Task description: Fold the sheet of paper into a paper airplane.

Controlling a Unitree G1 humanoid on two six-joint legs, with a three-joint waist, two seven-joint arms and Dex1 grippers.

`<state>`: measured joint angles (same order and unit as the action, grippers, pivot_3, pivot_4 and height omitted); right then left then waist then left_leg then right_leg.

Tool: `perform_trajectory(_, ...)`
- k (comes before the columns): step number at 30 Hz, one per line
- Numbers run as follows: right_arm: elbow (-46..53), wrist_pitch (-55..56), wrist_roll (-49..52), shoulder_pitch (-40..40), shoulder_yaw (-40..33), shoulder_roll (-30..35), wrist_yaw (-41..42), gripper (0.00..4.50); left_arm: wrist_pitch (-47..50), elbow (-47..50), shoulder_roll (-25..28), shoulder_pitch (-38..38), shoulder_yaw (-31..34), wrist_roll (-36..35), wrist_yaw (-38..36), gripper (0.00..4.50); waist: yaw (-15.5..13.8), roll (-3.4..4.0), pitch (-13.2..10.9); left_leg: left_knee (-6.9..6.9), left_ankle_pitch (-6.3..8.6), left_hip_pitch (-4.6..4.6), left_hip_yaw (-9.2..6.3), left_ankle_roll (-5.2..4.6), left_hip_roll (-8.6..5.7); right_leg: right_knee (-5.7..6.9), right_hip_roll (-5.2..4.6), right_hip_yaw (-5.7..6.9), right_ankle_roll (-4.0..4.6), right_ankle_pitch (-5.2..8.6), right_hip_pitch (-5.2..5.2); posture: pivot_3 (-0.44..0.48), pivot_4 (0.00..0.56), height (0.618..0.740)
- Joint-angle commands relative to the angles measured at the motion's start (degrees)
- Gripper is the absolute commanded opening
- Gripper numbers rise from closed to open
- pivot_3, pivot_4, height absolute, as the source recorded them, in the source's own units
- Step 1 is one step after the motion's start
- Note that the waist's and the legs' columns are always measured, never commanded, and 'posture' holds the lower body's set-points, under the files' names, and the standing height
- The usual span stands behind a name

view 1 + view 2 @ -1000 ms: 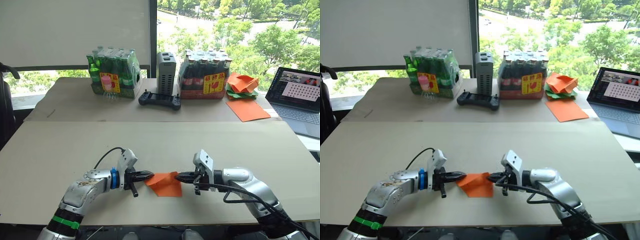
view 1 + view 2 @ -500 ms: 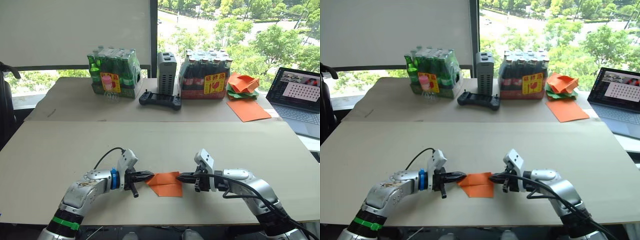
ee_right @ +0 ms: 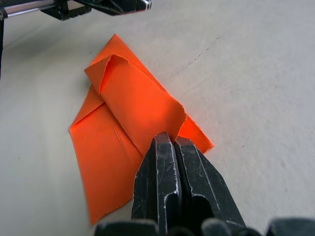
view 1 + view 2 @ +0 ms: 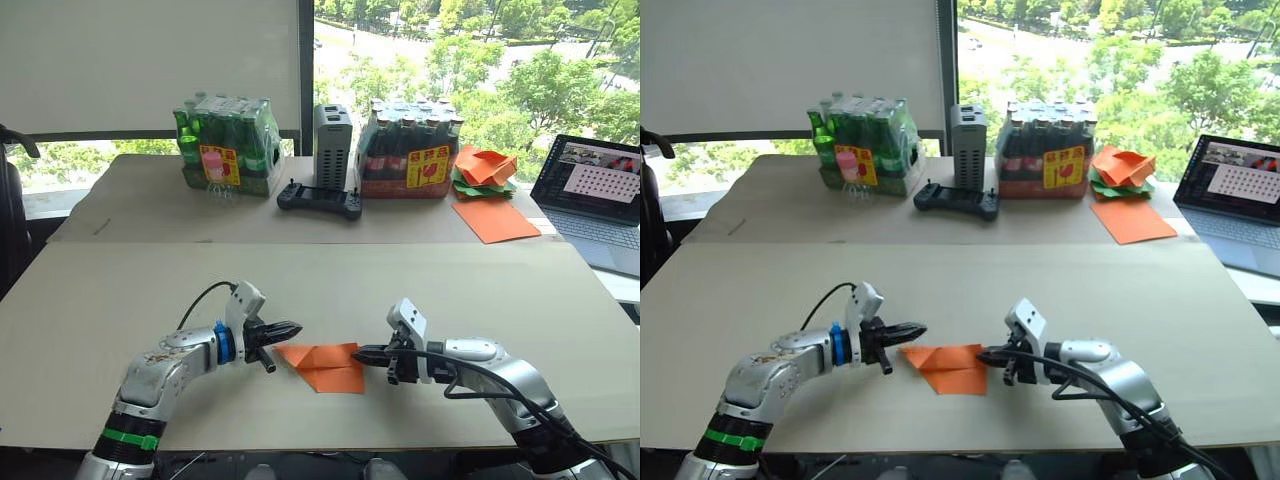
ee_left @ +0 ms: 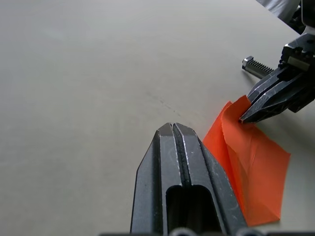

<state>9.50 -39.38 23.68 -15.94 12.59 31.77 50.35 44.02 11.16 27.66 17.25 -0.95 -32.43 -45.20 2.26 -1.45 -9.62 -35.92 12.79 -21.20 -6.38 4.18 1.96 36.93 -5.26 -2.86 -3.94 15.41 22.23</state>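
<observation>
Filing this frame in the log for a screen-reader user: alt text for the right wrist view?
The right gripper, fingers shut, pinches the near edge of the folded sheet of paper, which lies on the pale table with one layer curled up along a crease. The left gripper sits just beyond the paper's far corner.

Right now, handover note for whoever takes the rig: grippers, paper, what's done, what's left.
Left gripper: shut, empty, hovering just off the pointed left end of the sheet of paper.
Right gripper: shut on the sheet's right edge, pinching a folded-over layer.
Paper: lies on the near table between the grippers, partly folded, with a point at one end and a loose flap on top.
Done: first folds only.
Left: the remaining folds and the wings; no airplane shape yet.
Spare orange and green papers sit on the far table beside the laptop.
</observation>
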Motion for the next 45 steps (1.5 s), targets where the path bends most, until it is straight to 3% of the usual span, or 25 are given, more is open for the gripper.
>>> perform_trajectory(1, -2.0, -0.9, -2.5, 0.7, 1.3, 0.7, -1.0, 0.04, 1.6, 5.4, 0.1, 0.6, 0.5, -3.0, -0.1, 0.00, 0.0, 0.00, 0.0, 0.00, 0.00, 0.00, 0.00, 0.00, 0.00, 0.00, 0.00, 0.00, 0.00, 0.00, 0.00, 0.000, 0.150, 0.740)
perform_trajectory(6, -2.0, -0.8, -2.5, 0.6, 1.5, 0.8, -1.0, 0.04, 0.1, 9.2, 4.4, -1.5, -4.3, -1.3, -5.4, 0.00, 0.1, 0.00, 0.0, 0.01, 0.00, 0.00, 0.00, 0.00, 0.00, -0.01, 0.00, 0.00, 0.00, 0.00, 0.00, 0.000, 0.150, 0.740)
perform_trajectory(10, -1.9, -0.8, -2.4, 0.5, 1.4, 0.8, -1.1, 0.04, -7.2, 6.3, 8.0, -2.3, -10.1, 5.9, -8.5, 0.00, 0.1, 0.00, 0.0, 0.02, 0.00, 0.00, 0.00, 0.00, 0.00, -0.04, 0.01, 0.00, 0.01, 0.00, 0.00, 0.000, 0.150, 0.740)
perform_trajectory(19, -1.7, -0.9, -2.5, 0.6, 1.0, 0.7, -1.5, 0.04, -13.6, -1.8, 5.7, 0.3, -15.6, 13.5, -9.2, 0.00, 0.1, 0.00, 0.0, 0.01, 0.00, -0.03, 0.00, 0.00, 0.00, -0.09, 0.01, 0.00, 0.00, 0.00, 0.01, 0.000, 0.150, 0.740)
perform_trajectory(32, 0.0, -2.2, -0.5, 2.0, -0.9, 1.0, -1.0, 0.04, -17.3, -5.3, 4.9, -0.7, -18.2, 18.0, -10.1, 0.00, -0.3, 0.00, 0.0, 0.01, 0.00, -0.03, 0.00, -0.01, -0.01, -0.10, 0.00, 0.00, -0.03, 0.01, -0.01, 0.000, 0.150, 0.740)
perform_trajectory(37, -0.1, -2.5, 1.2, 1.2, -3.4, -0.4, -2.1, 1.55, -17.3, -5.7, 4.5, -0.6, -18.1, 18.1, -10.1, 0.00, -0.4, 0.00, 0.0, 0.00, 0.00, -0.03, 0.00, -0.01, -0.01, -0.10, 0.00, 0.00, -0.04, 0.00, -0.01, 0.000, 0.150, 0.740)
perform_trajectory(45, 0.8, -2.6, 4.7, -0.2, -8.2, -3.2, -3.5, 1.55, -17.4, -6.3, 3.9, -0.5, -18.1, 18.5, -9.7, 0.00, -0.5, 0.01, 0.0, 0.01, 0.00, -0.04, 0.00, -0.01, -0.01, -0.09, 0.00, 0.00, -0.05, 0.00, 0.00, 0.000, 0.150, 0.740)
